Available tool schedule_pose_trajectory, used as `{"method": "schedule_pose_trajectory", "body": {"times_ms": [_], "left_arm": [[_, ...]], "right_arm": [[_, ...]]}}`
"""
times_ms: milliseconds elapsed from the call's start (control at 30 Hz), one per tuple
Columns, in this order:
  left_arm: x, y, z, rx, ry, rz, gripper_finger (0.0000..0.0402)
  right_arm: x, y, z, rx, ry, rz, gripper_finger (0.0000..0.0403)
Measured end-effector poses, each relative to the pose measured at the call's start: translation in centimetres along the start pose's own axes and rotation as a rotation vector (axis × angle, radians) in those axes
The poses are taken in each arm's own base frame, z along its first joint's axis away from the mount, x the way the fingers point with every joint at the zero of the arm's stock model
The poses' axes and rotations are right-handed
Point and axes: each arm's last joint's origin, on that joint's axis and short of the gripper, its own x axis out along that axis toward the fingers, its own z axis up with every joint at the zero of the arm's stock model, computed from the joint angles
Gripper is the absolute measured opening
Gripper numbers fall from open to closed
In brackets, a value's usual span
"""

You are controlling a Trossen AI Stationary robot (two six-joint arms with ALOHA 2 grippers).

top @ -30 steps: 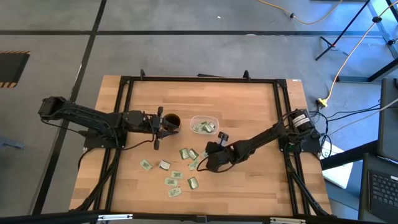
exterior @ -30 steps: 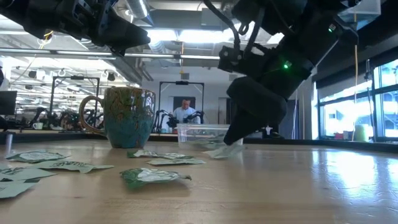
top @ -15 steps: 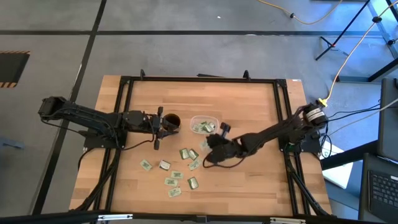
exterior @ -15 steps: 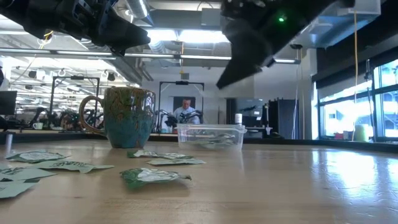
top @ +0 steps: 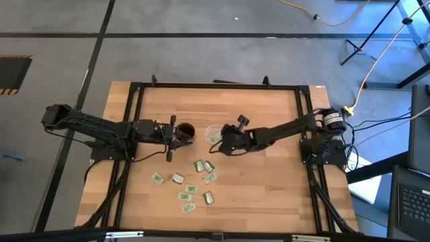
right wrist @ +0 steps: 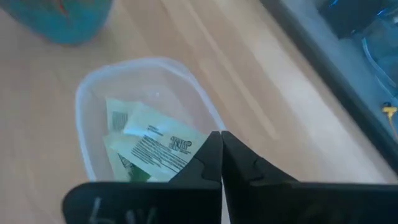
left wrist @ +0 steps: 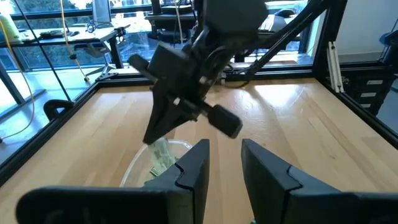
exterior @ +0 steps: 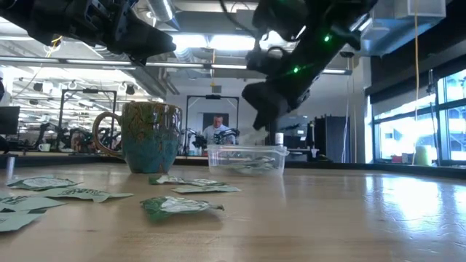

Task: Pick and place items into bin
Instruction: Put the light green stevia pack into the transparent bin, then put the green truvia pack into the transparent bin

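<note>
My right gripper (right wrist: 219, 142) is shut on one pale green and white packet (right wrist: 158, 146) and hovers over the clear bin (right wrist: 84, 93). The left wrist view also shows that packet (left wrist: 161, 154) dangling over the bin. Other packets (right wrist: 117, 118) lie flat on the bin's floor. From above, the bin (top: 213, 129) sits right of the mug (top: 185, 129), partly under my right gripper (top: 220, 139). Several more packets (top: 193, 181) lie flat on the table nearer the front. My left gripper (left wrist: 225, 165) stands open above the mug, touching nothing. My right gripper pinches the packet at one edge (right wrist: 200, 148) between its two fingertips. The fingers slant down from the table's right side. The packet hangs below the fingertips, lifted clear of the table and above the bin's opening.
The brown-and-teal mug (exterior: 149, 136) stands just left of the bin (exterior: 246, 158). Loose packets (exterior: 182, 206) are scattered over the table's near middle. A black frame (top: 134, 134) borders the table. A person (exterior: 216, 131) sits far behind the table.
My right gripper has risen from the table among the scattered packets and swung toward the far edge until it is over the bin, tipping as it went. It stayed shut. The packet it holds has been lifted clear of the table.
</note>
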Motion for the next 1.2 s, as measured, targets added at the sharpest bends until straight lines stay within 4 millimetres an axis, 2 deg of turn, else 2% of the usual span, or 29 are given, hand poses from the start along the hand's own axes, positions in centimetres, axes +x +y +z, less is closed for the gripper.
{"method": "schedule_pose_trajectory", "body": {"times_ms": [133, 367, 833, 933, 1000, 1200], "left_arm": [[0.0, 0.0, 0.0, 0.0, 0.0, 0.0, 0.0088], [0.0, 0.0, -0.1, 0.001, 0.007, -0.001, 0.0088], [0.0, 0.0, -0.2, 0.002, 0.02, -0.003, 0.0088], [0.0, 0.0, -0.2, 0.002, 0.021, -0.003, 0.0088], [0.0, 0.0, -0.2, 0.002, 0.022, -0.003, 0.0088], [0.0, 0.0, -0.2, 0.002, 0.021, -0.003, 0.0088]], "right_arm": [[0.8, 0.2, -0.4, -0.004, 0.021, 0.009, 0.0], [0.9, 0.5, -0.8, 0.004, 0.068, 0.082, 0.0002], [0.7, 0.2, -0.9, -0.03, 0.071, 0.046, 0.0065], [-0.2, 0.1, -0.5, 0.01, 0.064, 0.078, 0.0073], [-1.5, 0.5, -0.1, 0.02, 0.052, 0.165, 0.0074], [-4.9, 4.0, -0.1, -0.101, -0.035, 0.428, 0.0074]]}}
